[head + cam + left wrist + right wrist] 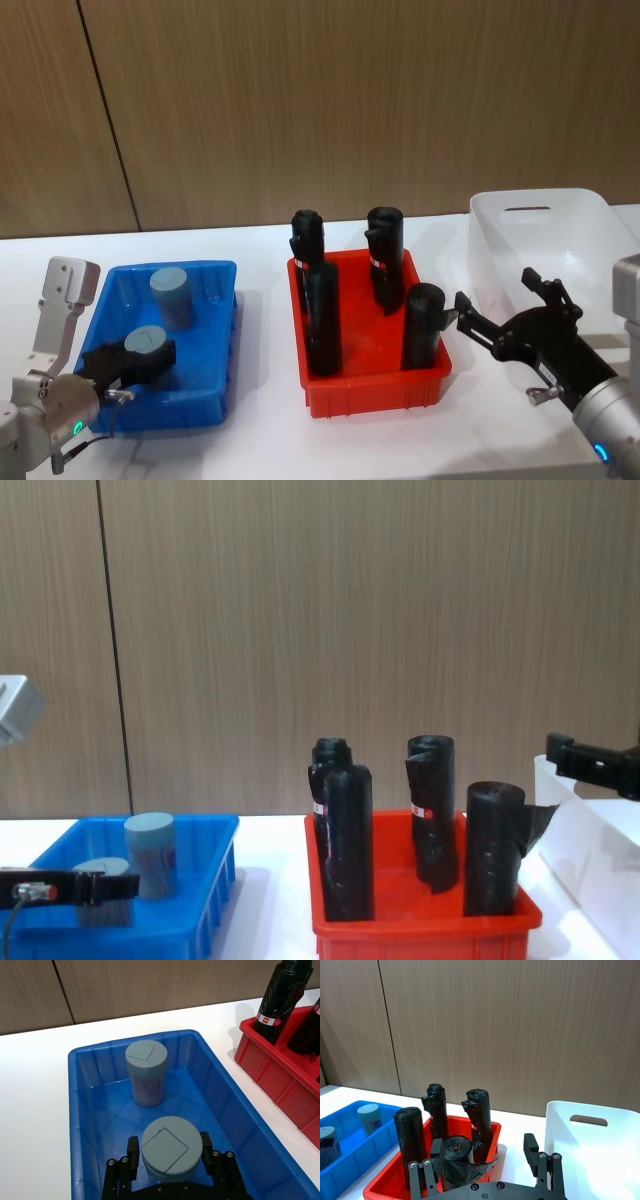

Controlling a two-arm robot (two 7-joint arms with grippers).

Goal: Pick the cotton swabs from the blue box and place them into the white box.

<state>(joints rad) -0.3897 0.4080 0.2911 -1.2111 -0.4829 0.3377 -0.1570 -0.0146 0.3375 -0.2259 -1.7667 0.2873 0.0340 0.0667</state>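
Observation:
Two cotton swabs tubs with grey-blue lids stand in the blue box (pixel 218 395). The far tub (pixel 172 297) (pixel 146 1080) stands free toward the back wall. My left gripper (pixel 135 362) (pixel 171 1156) is closing on the near tub (pixel 147 342) (pixel 171 1146), one black finger on each side, low inside the blue box (pixel 80 1110). The white box (pixel 590 215) (pixel 560 1130) sits at the far right. Between the red bin and the white box hovers my right gripper (pixel 497 292) (pixel 483 1152), open and holding nothing.
A red bin (pixel 370 392) in the middle holds several tall black rolls (pixel 322 320), which rise well above its rim between the blue box and the white box. A wood-panel wall runs behind the white table.

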